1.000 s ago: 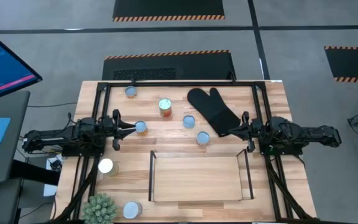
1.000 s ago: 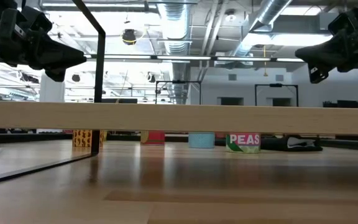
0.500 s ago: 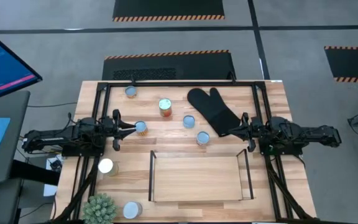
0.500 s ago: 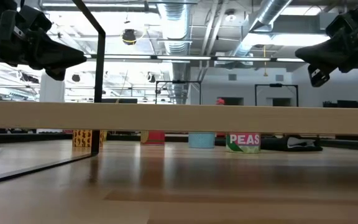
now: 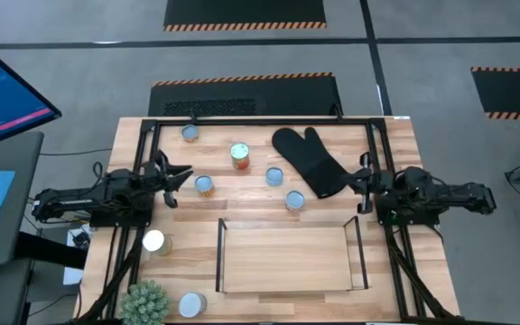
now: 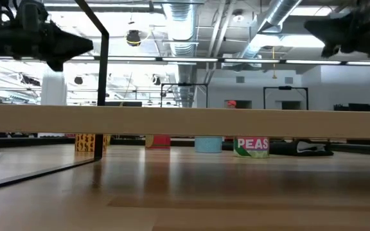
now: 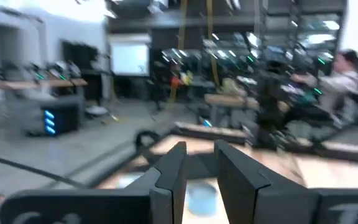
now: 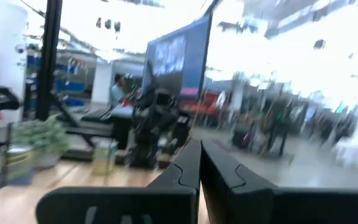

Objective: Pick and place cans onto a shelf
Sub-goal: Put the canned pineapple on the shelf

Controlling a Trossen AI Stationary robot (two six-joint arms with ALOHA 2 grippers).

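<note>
Several small cans stand upright on the wooden table: one at the far left (image 5: 190, 134), a red-yellow labelled one (image 5: 240, 155), blue-topped ones (image 5: 274, 175) (image 5: 204, 185) (image 5: 294, 200), and white-topped ones at the near left (image 5: 154, 241) (image 5: 192, 304). The shelf (image 5: 287, 287), a black wire rack with a wood base, sits near the front edge with nothing in it. My left gripper (image 5: 183, 171) (image 7: 201, 167) hangs above the table's left side, tipped upward, its fingers a little apart with nothing between them; a blue-topped can (image 7: 202, 196) shows beyond. My right gripper (image 5: 361, 177) (image 8: 199, 163) hangs at the right, shut and empty.
A black oven mitt (image 5: 310, 161) lies at the far right of the cans. A small green plant (image 5: 143, 302) stands at the near left corner. A black outer frame (image 5: 260, 120) rings the table. A monitor (image 5: 7, 86) stands to the left. A person (image 7: 347, 68) sits in the room beyond.
Both grippers have risen a little and tipped their fingers upward, the right one also rolling about its own line. Neither has opened or shut. The cans, the mitt and the shelf have stayed where they were.
</note>
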